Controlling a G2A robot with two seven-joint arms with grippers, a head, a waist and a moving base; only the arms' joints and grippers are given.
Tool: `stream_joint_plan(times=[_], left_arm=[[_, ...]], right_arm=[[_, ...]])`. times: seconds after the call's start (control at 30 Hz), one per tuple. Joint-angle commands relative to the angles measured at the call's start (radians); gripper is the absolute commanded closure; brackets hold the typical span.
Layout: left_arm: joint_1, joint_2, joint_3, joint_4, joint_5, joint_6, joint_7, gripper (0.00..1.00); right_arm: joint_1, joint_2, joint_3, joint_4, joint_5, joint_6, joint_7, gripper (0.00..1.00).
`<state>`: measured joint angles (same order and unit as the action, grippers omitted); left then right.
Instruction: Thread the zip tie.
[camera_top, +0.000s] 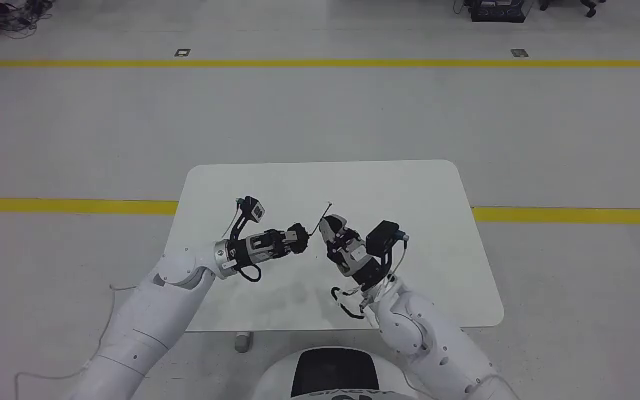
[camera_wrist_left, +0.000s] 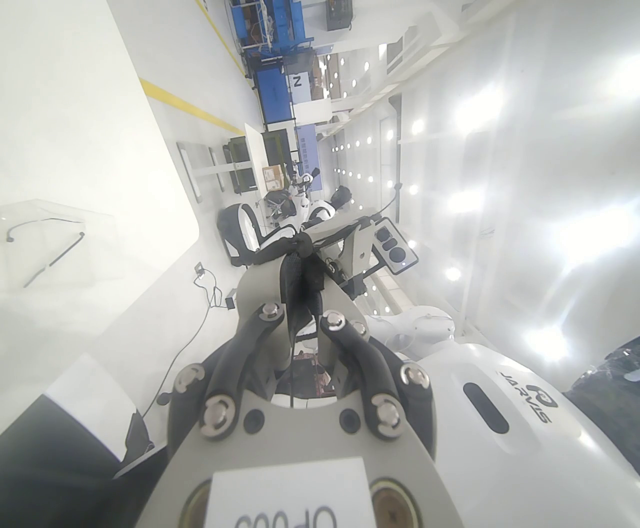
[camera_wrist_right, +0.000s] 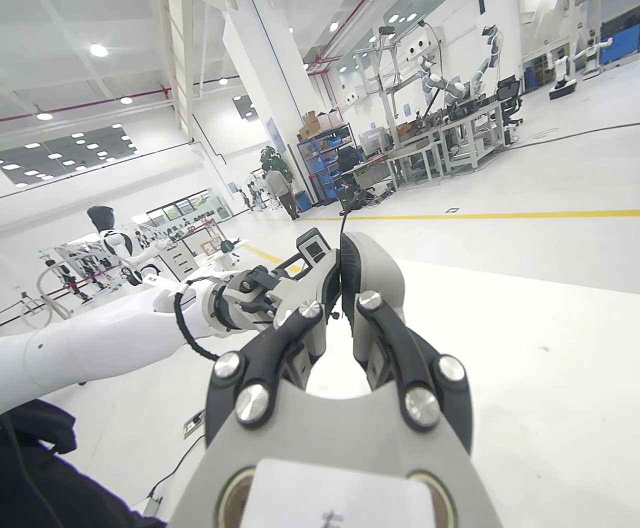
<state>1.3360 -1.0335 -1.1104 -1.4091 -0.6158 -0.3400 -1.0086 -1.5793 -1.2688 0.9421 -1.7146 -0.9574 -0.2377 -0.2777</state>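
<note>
The zip tie (camera_top: 325, 215) is a thin black strip held in the air over the middle of the white table (camera_top: 420, 190). My right gripper (camera_top: 330, 228) is shut on it, and in the right wrist view its tail (camera_wrist_right: 343, 215) sticks out past the closed right gripper (camera_wrist_right: 341, 245). My left gripper (camera_top: 305, 236) sits tip to tip with the right one. In the left wrist view the left gripper (camera_wrist_left: 300, 250) has its black pads (camera_wrist_left: 292, 285) pressed together on a dark bit of the tie. Much of the tie shows outside the fingers.
The table's front edge (camera_top: 330, 328) lies just below both forearms. A black cable loop (camera_top: 345, 302) hangs from the right forearm. Yellow floor lines (camera_top: 90, 206) run behind the table, with open floor beyond.
</note>
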Motion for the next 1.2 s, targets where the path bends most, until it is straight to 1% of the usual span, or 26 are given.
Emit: stream_joint_plan(times=[0.0, 0.47, 1.17], left_arm=[[0.0, 0.0, 0.0, 0.0, 0.0, 0.0, 0.0, 1.0], [0.0, 0.0, 0.0, 0.0, 0.0, 0.0, 0.0, 1.0], [0.0, 0.0, 0.0, 0.0, 0.0, 0.0, 0.0, 1.0]], right_arm=[[-0.001, 0.0, 0.001, -0.001, -0.002, 0.0, 0.0, 1.0], [-0.018, -0.002, 0.014, -0.022, -0.02, -0.006, -0.019, 1.0], [-0.01, -0.01, 0.011, -0.004, -0.02, -0.014, 0.001, 1.0]])
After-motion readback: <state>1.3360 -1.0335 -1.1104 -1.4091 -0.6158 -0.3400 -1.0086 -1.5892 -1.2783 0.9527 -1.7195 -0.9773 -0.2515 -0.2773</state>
